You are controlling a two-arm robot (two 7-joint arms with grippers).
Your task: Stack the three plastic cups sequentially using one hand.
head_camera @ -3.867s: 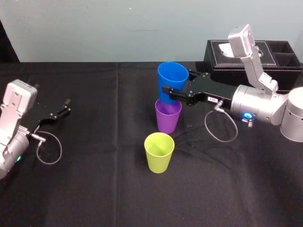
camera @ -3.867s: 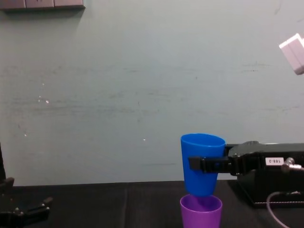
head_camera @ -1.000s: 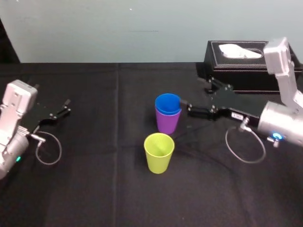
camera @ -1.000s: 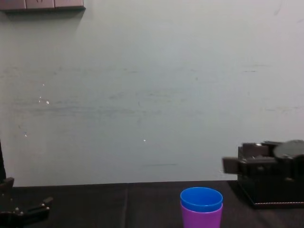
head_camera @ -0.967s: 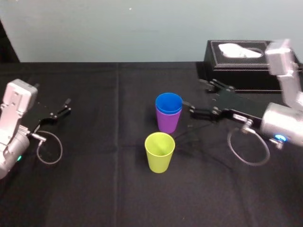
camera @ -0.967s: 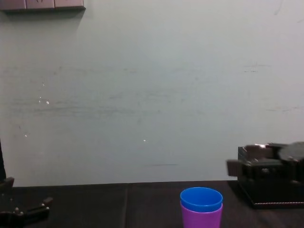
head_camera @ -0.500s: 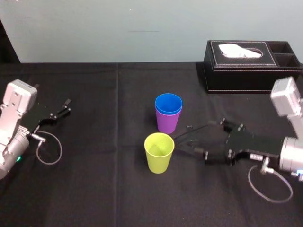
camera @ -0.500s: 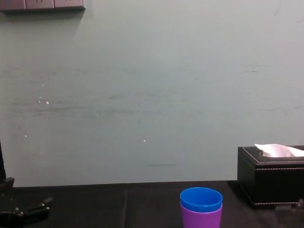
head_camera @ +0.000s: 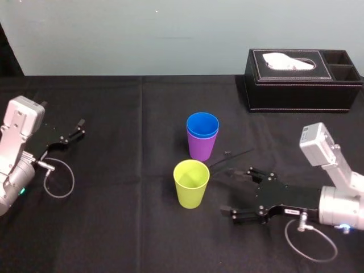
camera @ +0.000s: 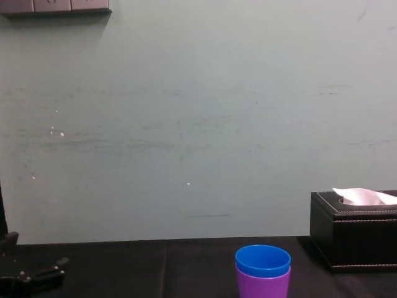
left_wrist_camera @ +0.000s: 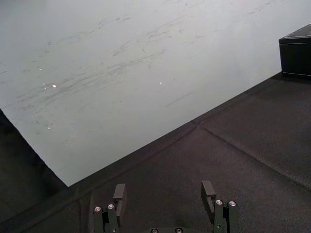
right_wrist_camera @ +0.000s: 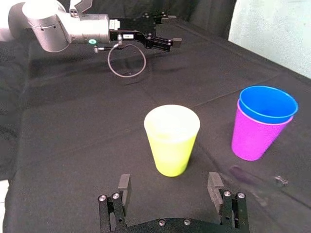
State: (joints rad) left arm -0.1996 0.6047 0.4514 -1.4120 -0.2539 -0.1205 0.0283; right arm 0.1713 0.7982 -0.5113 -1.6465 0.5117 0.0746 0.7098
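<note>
Right gripper point(head_camera: 235, 191) facing the yellow-green cup point(head_camera: 191, 183)
Fingers spread, empty, cup just off their tips; blue cup point(head_camera: 202, 125) sits in purple cup point(head_camera: 202, 148) beyond; left gripper point(head_camera: 71, 134) parked, spread too

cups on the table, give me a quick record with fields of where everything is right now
blue cup: nested inside the purple cup, its rim showing above
purple cup: upright on the black table, behind the yellow-green cup
yellow-green cup: upright, alone, apart from the other two
right gripper: open, right of the yellow-green cup, fingers pointing toward it, not touching
left gripper: open, parked at the far left
tissue box: back right of the table
stacking: two of three cups nested
</note>
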